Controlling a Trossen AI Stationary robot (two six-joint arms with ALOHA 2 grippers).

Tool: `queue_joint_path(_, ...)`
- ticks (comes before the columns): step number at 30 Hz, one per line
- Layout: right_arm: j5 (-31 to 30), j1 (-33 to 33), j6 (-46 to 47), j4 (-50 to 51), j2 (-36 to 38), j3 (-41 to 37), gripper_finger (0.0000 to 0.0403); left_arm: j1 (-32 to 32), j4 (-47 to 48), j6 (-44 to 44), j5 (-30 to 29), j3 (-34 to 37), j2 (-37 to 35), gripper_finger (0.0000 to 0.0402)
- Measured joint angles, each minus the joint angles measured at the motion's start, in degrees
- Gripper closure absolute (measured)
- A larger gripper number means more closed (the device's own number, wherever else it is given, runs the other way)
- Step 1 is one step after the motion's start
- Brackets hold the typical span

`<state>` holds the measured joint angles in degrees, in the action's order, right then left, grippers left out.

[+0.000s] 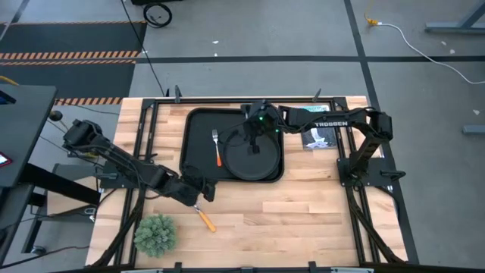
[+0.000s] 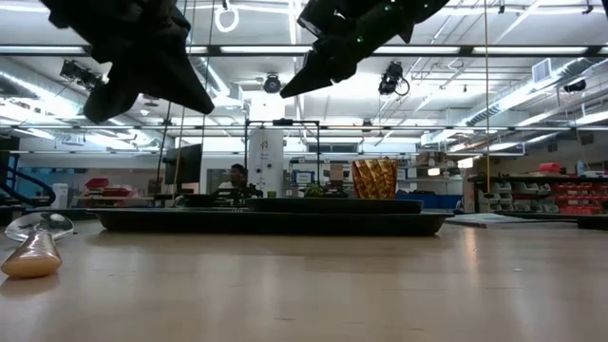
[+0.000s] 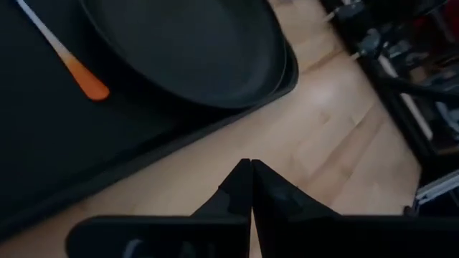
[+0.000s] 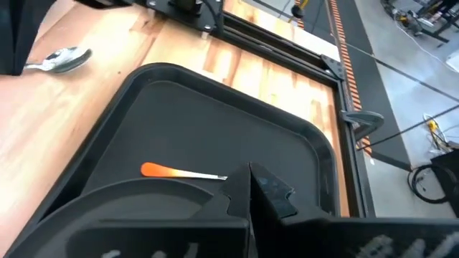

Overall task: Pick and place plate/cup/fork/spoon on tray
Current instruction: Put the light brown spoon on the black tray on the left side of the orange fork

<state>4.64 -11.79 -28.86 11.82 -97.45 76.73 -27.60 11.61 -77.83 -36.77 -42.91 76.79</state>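
Note:
The black tray (image 1: 198, 129) lies at the table's far middle. The round black plate (image 1: 261, 165) rests in its right half, and the fork (image 1: 217, 148) lies flat in its left half. The amber cup (image 2: 373, 179) stands upright over the plate; in the high view my right arm hides it. The spoon (image 1: 203, 218) lies on the wood near the front, its bowl toward the tray. My left gripper (image 1: 204, 189) is shut and empty, above the table just beyond the spoon's bowl. My right gripper (image 1: 254, 135) is shut and empty, above the plate's far part.
A green plant ball (image 1: 155, 233) sits at the near left corner. A printed card (image 1: 318, 136) lies to the right of the tray. Black frame rails (image 1: 151, 121) run along the table's sides. Bare wood (image 1: 303, 212) lies at the near right.

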Motion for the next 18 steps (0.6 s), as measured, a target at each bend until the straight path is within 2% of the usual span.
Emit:
queue_joint_path(7,0.0,0.9,-1.3,0.4,0.0,0.0,0.04,-0.8,13.3,-4.4,4.1,-11.8,6.8,0.0394)
queue_joint_path(11,0.0,1.3,-2.0,1.2,0.2,0.0,0.0399,-2.1,20.2,-7.7,8.8,-17.2,10.1,0.0393)
queue_joint_path(18,-0.5,0.1,-3.9,5.1,5.3,0.0,0.0399,-4.7,21.5,-16.7,16.0,-18.6,14.0,0.0393)
